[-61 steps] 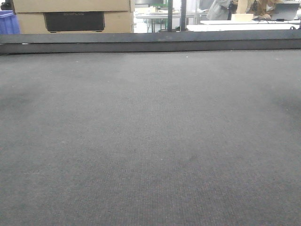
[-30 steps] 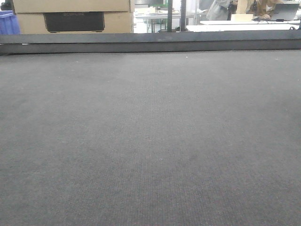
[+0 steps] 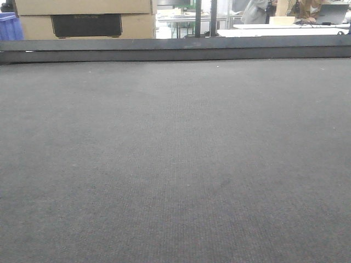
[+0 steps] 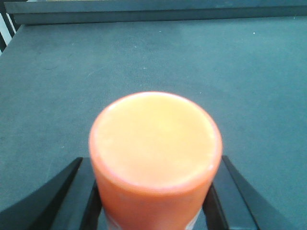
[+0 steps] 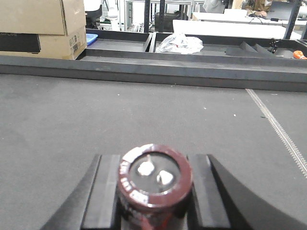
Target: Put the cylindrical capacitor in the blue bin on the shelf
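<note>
A rail runs along the far edge of the surface. Boxes stand behind its far left corner. A bag lies in a tray behind the far edge, right of them. The capacitor sits between the fingers of the right tool, and a can sits between those of the left tool.

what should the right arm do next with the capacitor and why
Probably carry it, jaws shut, toward the shelf: the cylindrical capacitor sits clamped in the right gripper, and no shelf or blue bin is near in its wrist view. The left gripper holds an orange cylinder.
</note>
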Controlling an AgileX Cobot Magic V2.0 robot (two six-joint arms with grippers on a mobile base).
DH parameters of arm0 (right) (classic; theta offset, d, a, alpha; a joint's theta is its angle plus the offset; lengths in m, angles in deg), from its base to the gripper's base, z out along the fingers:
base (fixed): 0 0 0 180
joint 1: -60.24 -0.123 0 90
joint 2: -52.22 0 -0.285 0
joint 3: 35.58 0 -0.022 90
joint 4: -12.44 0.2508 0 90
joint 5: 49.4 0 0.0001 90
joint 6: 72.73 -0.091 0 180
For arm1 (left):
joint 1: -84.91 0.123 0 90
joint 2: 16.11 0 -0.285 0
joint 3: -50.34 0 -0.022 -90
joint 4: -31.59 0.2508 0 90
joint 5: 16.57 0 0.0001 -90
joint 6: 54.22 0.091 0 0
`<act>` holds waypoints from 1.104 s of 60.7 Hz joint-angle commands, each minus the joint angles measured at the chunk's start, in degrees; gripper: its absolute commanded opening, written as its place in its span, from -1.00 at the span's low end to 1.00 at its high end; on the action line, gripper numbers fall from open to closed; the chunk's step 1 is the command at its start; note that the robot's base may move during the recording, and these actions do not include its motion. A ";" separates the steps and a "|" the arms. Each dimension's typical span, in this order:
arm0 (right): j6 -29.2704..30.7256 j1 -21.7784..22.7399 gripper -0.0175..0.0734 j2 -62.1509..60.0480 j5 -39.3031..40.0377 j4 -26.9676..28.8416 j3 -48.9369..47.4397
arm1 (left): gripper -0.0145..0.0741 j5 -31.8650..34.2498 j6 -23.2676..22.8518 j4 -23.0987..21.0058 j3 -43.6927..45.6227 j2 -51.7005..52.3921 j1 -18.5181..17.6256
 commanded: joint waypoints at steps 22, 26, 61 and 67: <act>0.15 0.04 -0.84 -0.18 1.32 0.05 0.05 | -0.92 0.40 -0.13 0.34 -0.02 0.35 -0.18; 0.15 0.04 -0.84 -0.18 1.32 0.05 0.05 | -0.92 0.40 -0.13 0.34 -0.02 0.35 -0.18; 0.15 0.04 -0.84 -0.18 1.32 0.05 0.05 | -0.92 0.40 -0.13 0.34 -0.02 0.35 -0.18; 0.15 0.04 -0.84 -0.18 1.32 0.05 0.05 | -0.92 0.40 -0.13 0.34 -0.02 0.35 -0.18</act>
